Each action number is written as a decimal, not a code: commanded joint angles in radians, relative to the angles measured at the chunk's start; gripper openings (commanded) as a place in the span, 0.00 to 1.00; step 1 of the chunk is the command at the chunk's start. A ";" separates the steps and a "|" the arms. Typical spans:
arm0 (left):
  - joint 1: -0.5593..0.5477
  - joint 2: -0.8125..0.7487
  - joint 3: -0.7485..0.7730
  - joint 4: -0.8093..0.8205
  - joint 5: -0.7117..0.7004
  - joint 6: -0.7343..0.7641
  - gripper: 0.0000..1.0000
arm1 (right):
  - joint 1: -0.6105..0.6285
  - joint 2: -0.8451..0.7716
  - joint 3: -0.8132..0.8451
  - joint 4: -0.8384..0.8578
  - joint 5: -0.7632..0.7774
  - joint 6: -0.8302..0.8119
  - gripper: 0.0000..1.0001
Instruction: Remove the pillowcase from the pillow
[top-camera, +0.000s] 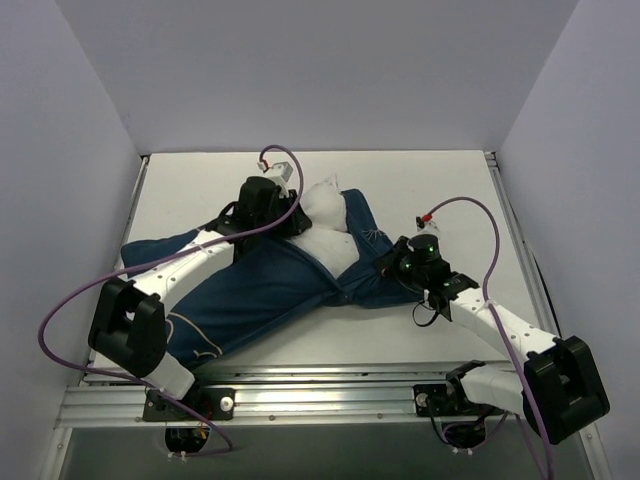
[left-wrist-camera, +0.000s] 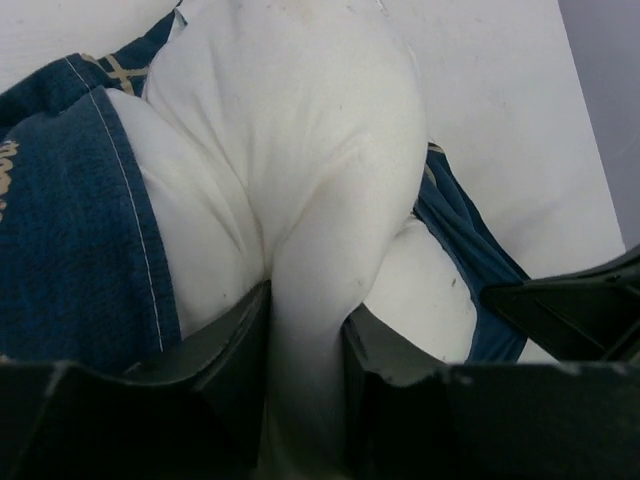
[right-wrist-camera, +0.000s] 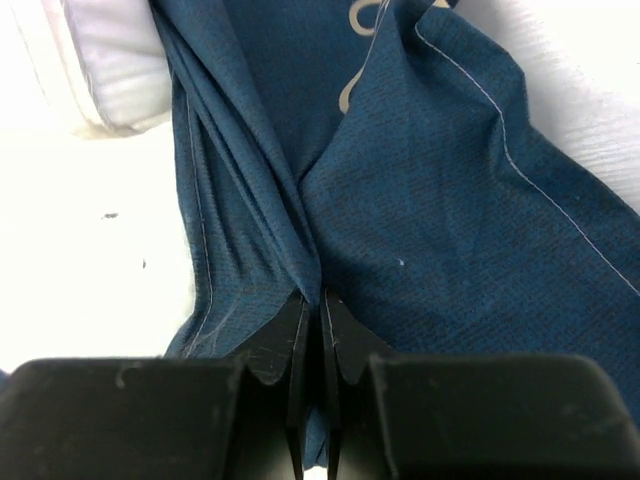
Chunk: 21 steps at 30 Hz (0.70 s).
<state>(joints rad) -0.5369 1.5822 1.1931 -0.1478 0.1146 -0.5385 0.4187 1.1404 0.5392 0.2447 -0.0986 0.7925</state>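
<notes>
**rigwatcher:** Closest to the overhead camera is the aluminium rail (top-camera: 330, 395) with both arm bases bolted onto it. Beyond that there's one white table (top-camera: 440, 185), boxed in by plain walls (top-camera: 300, 70).

**foldbot:** ok, and where's the actual stuff?

**rigwatcher:** Mid-table. There's one pillowcase (top-camera: 260, 295), navy, lying from the left side toward the centre. One pillow (top-camera: 330, 225) bulges white and lumpy out of its far open end.

**foldbot:** and the end effectors?

**rigwatcher:** The left end effector (left-wrist-camera: 305, 320) is opening around a pinched-up ridge of the pillow. Its wrist view shows white fabric between both fingers (left-wrist-camera: 235, 345), with blue cover on either side. The right end effector (right-wrist-camera: 311, 320) is closed tight on a gathered pleat of the pillowcase, jaws nearly touching with only cloth between them.

**foldbot:** anything in the way?

**rigwatcher:** From above, the left arm (top-camera: 190, 260) lies diagonally across the cover and hides a strip of it. The right arm (top-camera: 500, 325) has its wrist parked over the cover's right edge. There are also two purple cables: the left one (top-camera: 62, 305) loops out past the table's left side and the right one (top-camera: 495, 235) arcs over the table. So that's two arms, two cables, one pillow and one cover.
</notes>
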 joint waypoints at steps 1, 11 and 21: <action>0.046 -0.109 -0.018 0.047 -0.020 0.227 0.41 | -0.058 0.035 0.028 -0.211 0.132 -0.151 0.00; -0.240 -0.177 0.036 0.079 -0.105 0.667 0.80 | -0.023 0.038 0.180 -0.288 0.129 -0.263 0.00; -0.408 0.025 0.183 0.024 -0.173 0.844 0.84 | 0.026 0.055 0.222 -0.305 0.143 -0.279 0.00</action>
<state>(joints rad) -0.9283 1.5608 1.3163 -0.1165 -0.0334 0.2272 0.4267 1.1809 0.7166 -0.0204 -0.0055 0.5430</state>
